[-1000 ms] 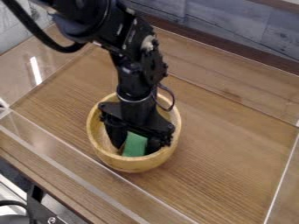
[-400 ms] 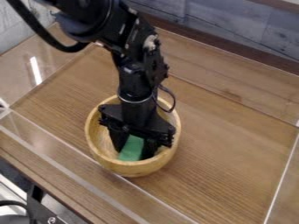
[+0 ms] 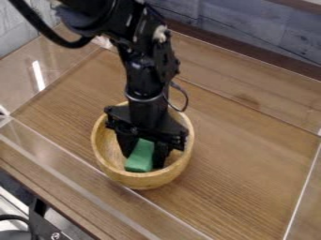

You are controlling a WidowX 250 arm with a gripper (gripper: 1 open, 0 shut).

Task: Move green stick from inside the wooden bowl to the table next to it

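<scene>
The wooden bowl (image 3: 111, 159) sits on the table (image 3: 238, 141) near its front edge. Inside it lies the green stick (image 3: 142, 157), a bright green block showing below the black fingers. My gripper (image 3: 145, 145) points straight down into the bowl, with its fingers closed against the sides of the green stick. The upper part of the stick is hidden behind the gripper body. The black arm rises from the bowl toward the upper left.
Clear acrylic walls (image 3: 75, 202) edge the table at the front and left. A dark cable (image 3: 179, 97) loops beside the arm's wrist. Bare brown tabletop stretches to the right of the bowl and behind it.
The fingers have closed in on the green stick inside the bowl. The arm has stayed in the same place over the bowl.
</scene>
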